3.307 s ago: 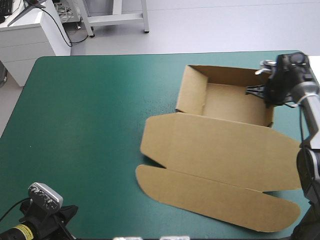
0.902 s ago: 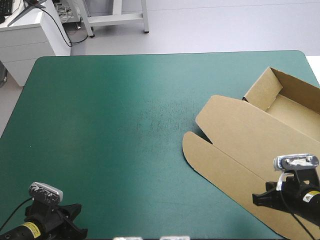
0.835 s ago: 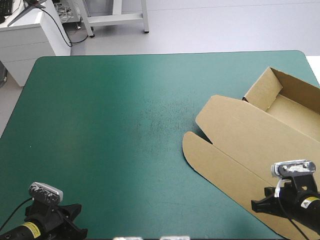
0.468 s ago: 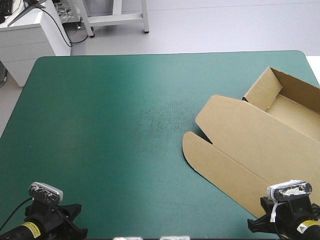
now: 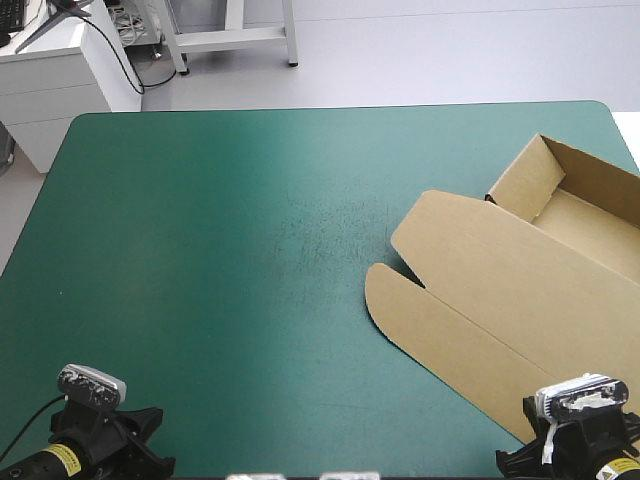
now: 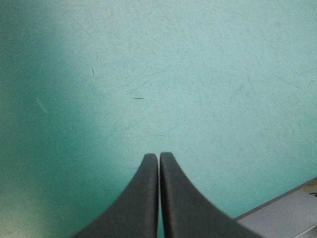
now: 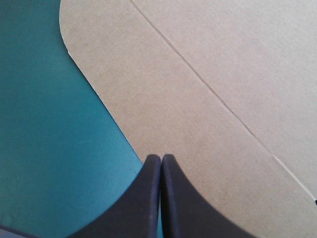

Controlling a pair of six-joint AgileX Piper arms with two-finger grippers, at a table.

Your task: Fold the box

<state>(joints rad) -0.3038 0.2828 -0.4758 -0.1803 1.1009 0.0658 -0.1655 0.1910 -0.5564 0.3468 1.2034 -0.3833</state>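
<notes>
Right fingers (image 7: 146, 198) together — at box (image 7: 223, 99) edge

The table (image 5: 330, 106) fills most of the high view, its far edge running straight across toward 12 o'clock and curving into rounded corners at 11 and 1 o'clock. A teal-green cover (image 5: 200, 250) lies smooth over the whole top, darker along the 9 o'clock side and brighter toward the far edge. Around the middle of the table sits a patch of faint scuffs (image 5: 320, 235), a loose scatter of thin dull lines. A tiny pale speck (image 5: 60, 293) shows near the edge at about 8 o'clock. Seen close in the left wrist view, the cover carries many fine pale scratches (image 6: 40, 104) running at different angles, and one short dark dash (image 6: 139, 98) among them.
</notes>
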